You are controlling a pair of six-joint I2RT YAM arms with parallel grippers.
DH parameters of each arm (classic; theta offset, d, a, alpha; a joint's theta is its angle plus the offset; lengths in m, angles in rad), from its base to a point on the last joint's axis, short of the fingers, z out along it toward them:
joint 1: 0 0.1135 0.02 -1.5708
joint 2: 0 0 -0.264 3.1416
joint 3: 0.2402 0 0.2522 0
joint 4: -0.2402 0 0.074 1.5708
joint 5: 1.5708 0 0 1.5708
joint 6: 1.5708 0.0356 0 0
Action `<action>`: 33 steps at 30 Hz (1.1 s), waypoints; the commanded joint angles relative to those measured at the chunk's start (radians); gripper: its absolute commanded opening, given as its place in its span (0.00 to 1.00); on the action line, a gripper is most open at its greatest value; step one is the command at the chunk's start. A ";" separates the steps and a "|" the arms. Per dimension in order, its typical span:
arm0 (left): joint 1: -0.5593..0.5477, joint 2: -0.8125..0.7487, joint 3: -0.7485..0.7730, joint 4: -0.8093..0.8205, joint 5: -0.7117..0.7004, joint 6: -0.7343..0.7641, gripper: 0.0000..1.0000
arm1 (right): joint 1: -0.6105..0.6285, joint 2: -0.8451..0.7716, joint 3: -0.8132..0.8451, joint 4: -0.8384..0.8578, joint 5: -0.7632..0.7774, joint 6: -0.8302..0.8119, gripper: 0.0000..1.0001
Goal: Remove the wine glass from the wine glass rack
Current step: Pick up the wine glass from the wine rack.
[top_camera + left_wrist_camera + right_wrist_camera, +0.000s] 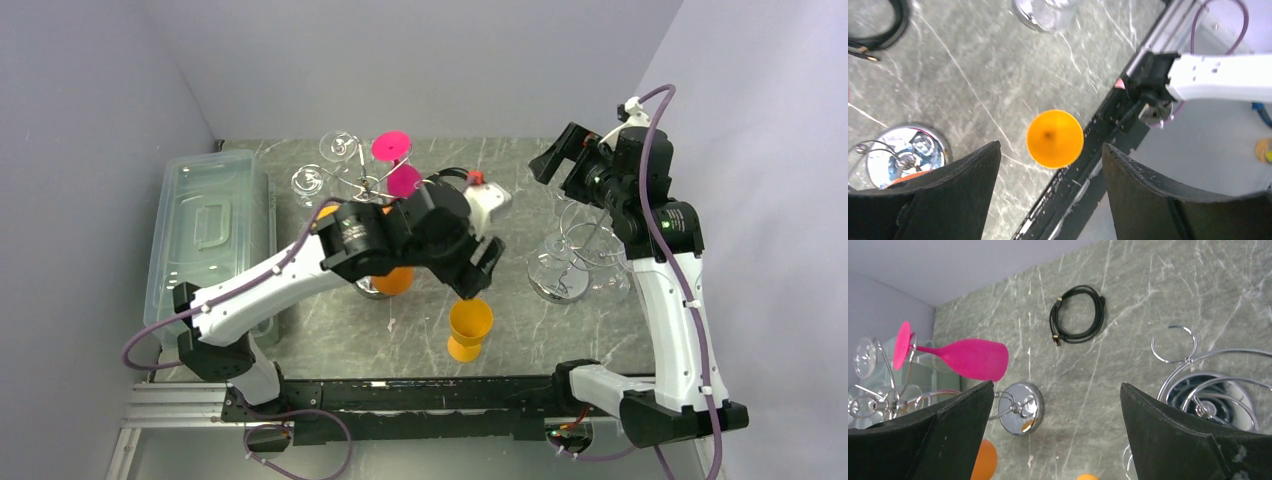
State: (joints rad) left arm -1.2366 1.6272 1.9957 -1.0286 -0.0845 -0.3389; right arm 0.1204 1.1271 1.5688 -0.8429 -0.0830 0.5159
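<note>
The wine glass rack (362,182) stands at the back left, and its mirror-like disc base (1023,407) also shows in the left wrist view (905,155). A pink glass (395,160) and clear glasses (338,147) hang on its arms. An orange glass (397,281) shows by the rack's base, partly hidden under my left arm. Another orange wine glass (470,330) stands free on the table near the front edge. My left gripper (472,275) is open and empty right above it, with the glass (1054,138) seen between the fingers. My right gripper (555,160) is open, empty and raised at the back right.
A second chrome wire stand (575,250) with clear glasses stands under my right arm (1198,385). A clear lidded plastic box (210,230) lies along the left side. A coiled black cable (1078,315) lies at the back centre. The black front rail (420,395) runs just in front of the orange glass.
</note>
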 commanded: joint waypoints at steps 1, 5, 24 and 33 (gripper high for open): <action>0.081 -0.058 0.033 0.086 0.016 0.029 0.79 | 0.052 -0.030 0.059 -0.116 0.128 0.003 1.00; 0.170 -0.092 0.000 0.139 0.083 0.032 0.80 | 0.058 -0.057 0.086 -0.240 0.218 0.008 1.00; 0.289 -0.079 -0.060 0.221 0.258 0.031 0.82 | 0.153 -0.078 -0.062 -0.434 0.361 0.084 0.95; 0.291 -0.079 -0.067 0.226 0.270 0.028 0.82 | 0.267 0.010 -0.057 -0.461 0.530 0.116 0.95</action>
State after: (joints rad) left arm -0.9478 1.5616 1.9297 -0.8455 0.1612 -0.3164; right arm 0.3641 1.1267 1.5089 -1.2839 0.3439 0.6071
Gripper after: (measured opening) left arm 0.818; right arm 0.948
